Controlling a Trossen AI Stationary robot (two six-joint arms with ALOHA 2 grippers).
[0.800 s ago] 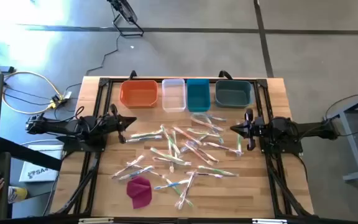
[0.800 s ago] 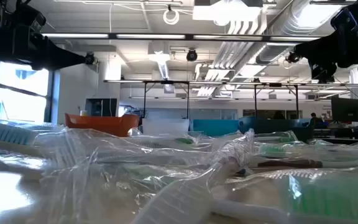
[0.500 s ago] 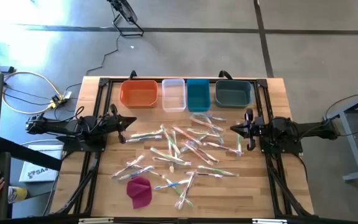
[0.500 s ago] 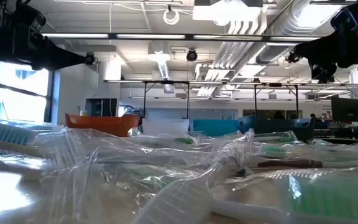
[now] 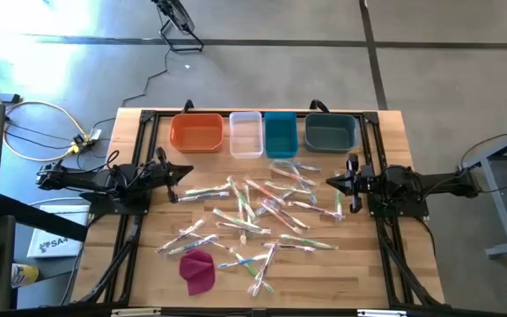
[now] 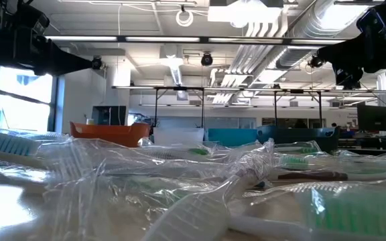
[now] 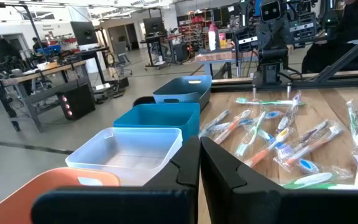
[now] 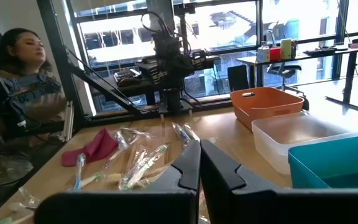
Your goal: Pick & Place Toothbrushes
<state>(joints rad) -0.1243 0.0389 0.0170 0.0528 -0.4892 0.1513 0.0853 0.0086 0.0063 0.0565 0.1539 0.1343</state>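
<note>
White box (image 5: 49, 243) beside the table, partial letters "SA", nothing else legible

High cam overhead; low cam tabletop-level; wrist cams face inward; all share toothbrushes (image 5: 258, 211).

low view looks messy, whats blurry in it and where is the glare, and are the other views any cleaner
Low view: the nearest wrapped toothbrushes fill the foreground out of focus, their clear wrappers catching bright highlights, while the bins behind read sharper. High view: the floor at upper left is washed out by glare, the table evenly lit. Right wrist view: bright windows backlight the scene.
</note>
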